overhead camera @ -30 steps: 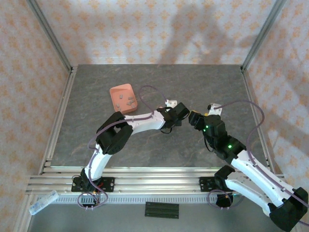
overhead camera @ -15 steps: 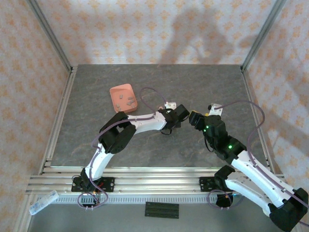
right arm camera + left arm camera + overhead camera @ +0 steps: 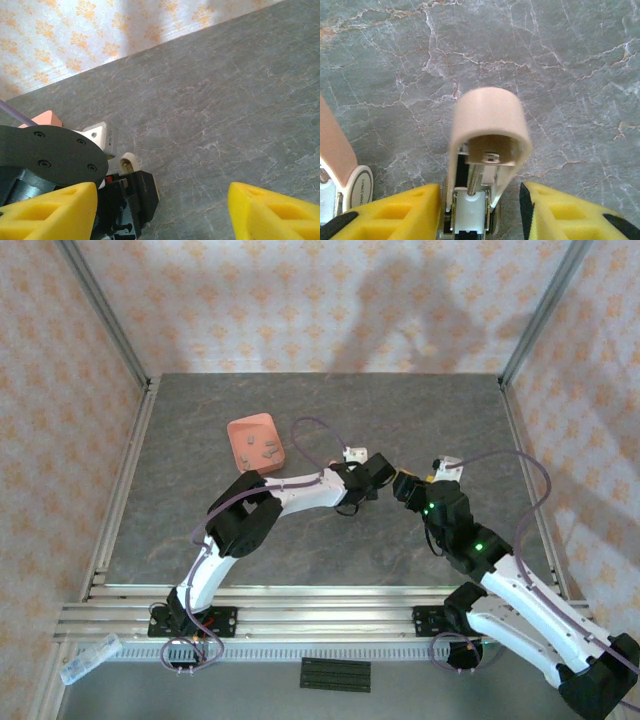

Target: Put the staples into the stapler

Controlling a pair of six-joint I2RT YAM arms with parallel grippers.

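Left gripper (image 3: 480,192) is standing partly open around the stapler (image 3: 487,115), with a gap showing on one side, so it is not clamping. The stapler is sitting between the yellow fingers (image 3: 395,215) near the middle of the grey counter (image 3: 400,420), beige cover pointing away. Right gripper (image 3: 162,195) is hanging wide, holding nothing, just beside the left one. Staples (image 3: 268,450) are lying in the salmon tray (image 3: 250,421), well apart from the stapler.

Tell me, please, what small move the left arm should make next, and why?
Probably lift the left pincer straight off the stapler. Its jaws stand apart with a gap at the stapler's side, the stapler looks opened up, and the staples lie in the pink tray.
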